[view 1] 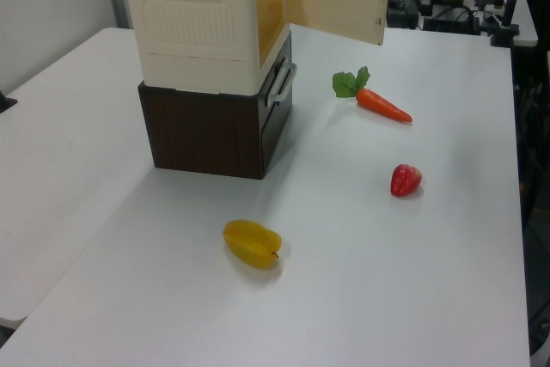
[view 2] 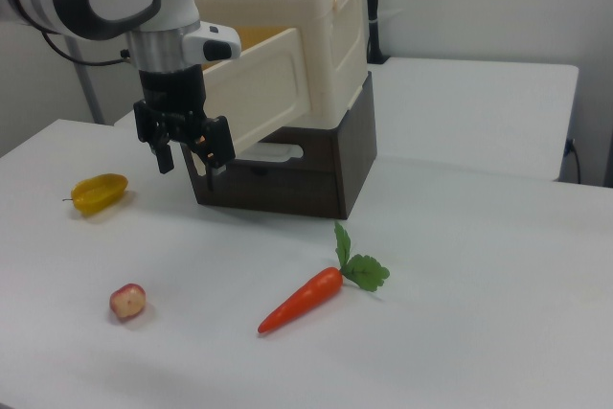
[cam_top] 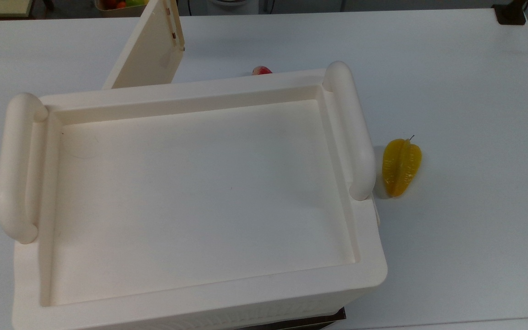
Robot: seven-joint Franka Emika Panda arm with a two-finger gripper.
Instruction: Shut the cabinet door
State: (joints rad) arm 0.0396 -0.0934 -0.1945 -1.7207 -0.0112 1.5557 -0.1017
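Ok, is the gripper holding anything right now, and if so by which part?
Nothing is held. The gripper hangs open by the free end of the open cabinet door.

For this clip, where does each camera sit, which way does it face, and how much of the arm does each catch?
Top view: overhead, looking down on the cabinet and its open cabinet door.
Left view: raised, across the table toward the cabinet's door side, past the carrot.
Right view: low, facing the door, arm and tool before it.
All share the yellow fruit.
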